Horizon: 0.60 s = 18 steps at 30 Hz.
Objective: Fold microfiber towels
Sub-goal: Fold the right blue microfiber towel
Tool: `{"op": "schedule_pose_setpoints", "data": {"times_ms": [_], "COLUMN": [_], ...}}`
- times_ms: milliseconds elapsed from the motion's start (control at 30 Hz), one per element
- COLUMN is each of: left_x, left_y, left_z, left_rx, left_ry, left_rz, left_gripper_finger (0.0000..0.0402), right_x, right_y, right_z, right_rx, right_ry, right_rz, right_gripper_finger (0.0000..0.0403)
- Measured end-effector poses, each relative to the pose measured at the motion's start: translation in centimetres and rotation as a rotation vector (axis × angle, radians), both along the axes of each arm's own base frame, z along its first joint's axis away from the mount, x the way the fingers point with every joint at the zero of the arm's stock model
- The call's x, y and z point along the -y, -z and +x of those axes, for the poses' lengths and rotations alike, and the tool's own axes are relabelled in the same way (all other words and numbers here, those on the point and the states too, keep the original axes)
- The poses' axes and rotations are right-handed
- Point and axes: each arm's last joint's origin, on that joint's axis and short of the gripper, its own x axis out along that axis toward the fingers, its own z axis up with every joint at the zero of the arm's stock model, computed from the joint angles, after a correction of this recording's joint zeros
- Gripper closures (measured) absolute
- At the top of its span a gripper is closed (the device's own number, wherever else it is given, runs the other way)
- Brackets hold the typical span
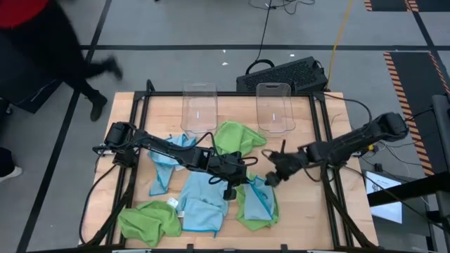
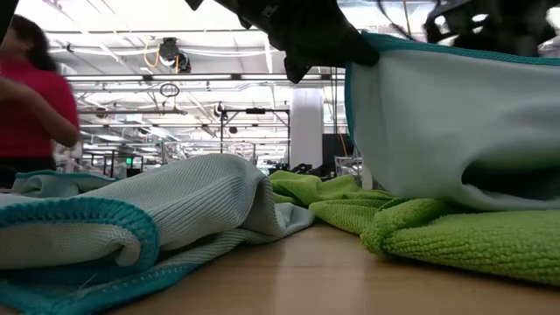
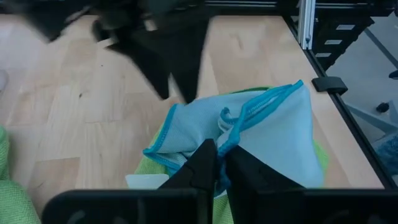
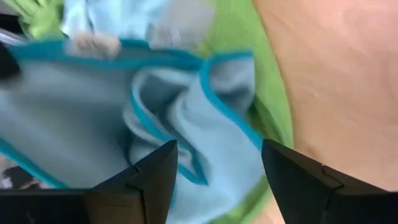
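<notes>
2 grippers meeting over 1 light blue towel atop a green towel near the table's front: left gripper pinching its teal hem, right gripper hovering spread just beside its crumpled corner.

From overhead we look straight down on the whole table. Our low cam sits at tabletop level, facing the room. Both wrist cams hover close over the same light blue towel.
</notes>
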Motion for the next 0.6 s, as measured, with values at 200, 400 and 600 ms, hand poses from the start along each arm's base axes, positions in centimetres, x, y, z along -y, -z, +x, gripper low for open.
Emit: {"op": "schedule_pose_setpoints", "data": {"times_ms": [200, 400, 600], "left_x": [0.0, 0.0, 0.0], "left_y": [0.0, 0.0, 0.1], "left_z": [0.0, 0.0, 0.0], "left_rx": [-0.002, -0.003, -0.003], "left_ry": [0.0, 0.0, 0.005], "left_rz": [0.0, 0.006, 0.024], "left_gripper_finger": [0.0371, 0.0371, 0.0371], "right_x": [2.1, 2.0, 1.2], "right_y": [0.4, 1.8, 2.6], "right_z": [1.2, 2.8, 4.3], "right_rx": [0.048, 0.098, 0.184], "right_ry": [-0.021, -0.127, -0.184], "right_rz": [-0.004, 0.034, 0.077], "right_gripper_finger": [0.0181, 0.0188, 0.0258]}}
